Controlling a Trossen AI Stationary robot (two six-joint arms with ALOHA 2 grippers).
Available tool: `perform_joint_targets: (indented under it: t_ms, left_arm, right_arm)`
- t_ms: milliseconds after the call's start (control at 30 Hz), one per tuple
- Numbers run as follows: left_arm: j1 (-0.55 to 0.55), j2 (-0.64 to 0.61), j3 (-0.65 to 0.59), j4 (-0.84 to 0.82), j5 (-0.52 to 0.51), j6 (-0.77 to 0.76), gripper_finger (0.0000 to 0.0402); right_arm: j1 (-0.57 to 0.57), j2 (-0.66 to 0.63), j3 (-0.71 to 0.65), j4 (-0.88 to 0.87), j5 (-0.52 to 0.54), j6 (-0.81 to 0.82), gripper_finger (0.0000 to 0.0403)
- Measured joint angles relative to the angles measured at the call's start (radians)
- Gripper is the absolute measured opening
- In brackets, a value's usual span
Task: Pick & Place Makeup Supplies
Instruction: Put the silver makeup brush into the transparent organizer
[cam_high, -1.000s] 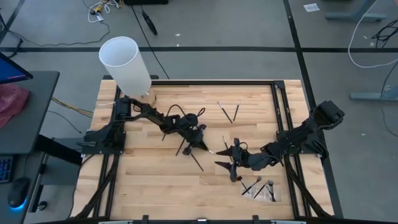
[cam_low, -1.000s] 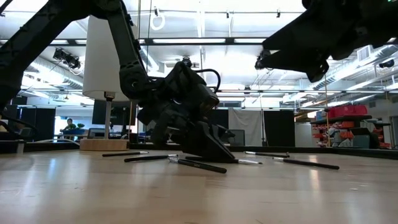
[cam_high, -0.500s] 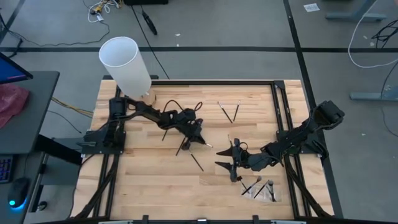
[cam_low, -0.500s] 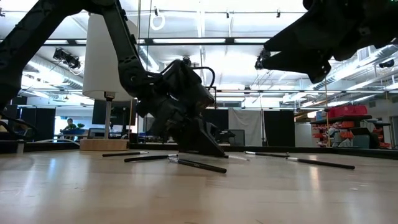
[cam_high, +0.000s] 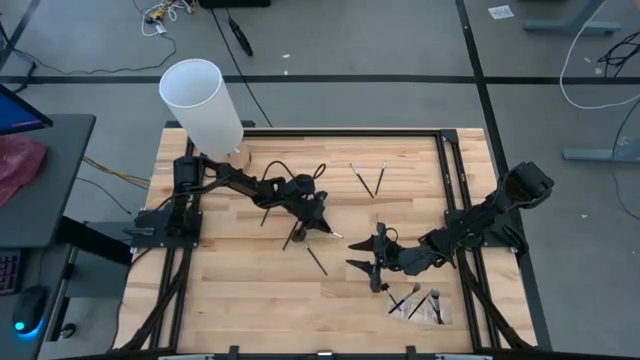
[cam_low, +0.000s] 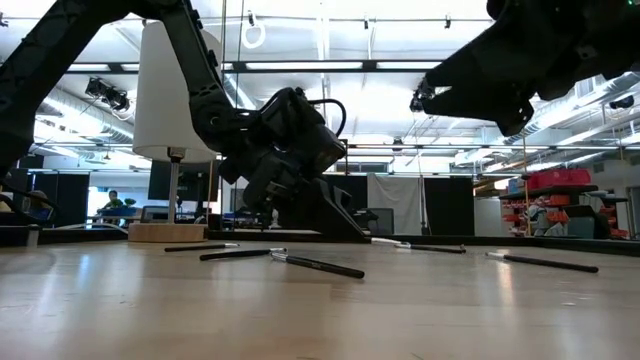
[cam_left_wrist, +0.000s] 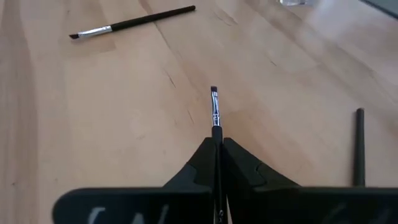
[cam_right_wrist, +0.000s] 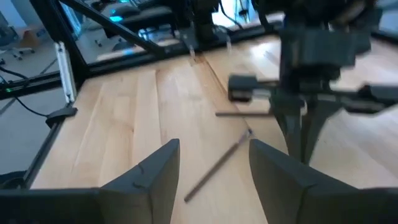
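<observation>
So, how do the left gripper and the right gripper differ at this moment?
The left gripper is shut on a thin makeup brush, whose tip pokes out past its fingers; the right gripper is open and holds nothing. The left gripper is near the middle of the wooden table; the right gripper hangs nearer the front right, close to a small pile of brushes. Both are dark two-finger grippers over the same table.

Grey floor (cam_high: 400, 40) with trailing cables (cam_high: 590, 70), dark desk (cam_high: 40, 180) at left, ceiling strip lights (cam_low: 300, 70), red shelving (cam_low: 545, 200)
</observation>
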Motion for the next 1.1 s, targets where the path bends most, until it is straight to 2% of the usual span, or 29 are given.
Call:
perform_joint_targets:
  t_ms: [333, 467, 700, 933, 1100]
  left_arm:
    - [0.002, -0.069, 0.001, 0.008, 0.002, -0.072, 0.0013]
    - [0.002, -0.139, 0.003, 0.012, -0.007, -0.097, 0.0014]
    - [0.002, -0.268, 0.003, 0.013, -0.122, -0.118, 0.0013]
    - [-0.001, -0.376, 0.003, 0.044, -0.215, -0.148, 0.0012]
    - [-0.021, -0.418, 0.003, 0.104, -0.218, -0.171, 0.0016]
  right_arm:
    - [-0.034, 0.000, 0.000, -0.385, 0.002, 0.352, 0.0194]
    - [-0.061, 0.015, 0.000, -0.416, 0.053, 0.362, 0.0194]
    - [-0.097, 0.043, 0.000, -0.276, 0.210, 0.252, 0.0194]
    - [-0.105, 0.043, 0.000, -0.003, 0.397, 0.084, 0.0194]
    - [-0.121, 0.043, 0.000, 0.208, 0.428, -0.052, 0.0194]
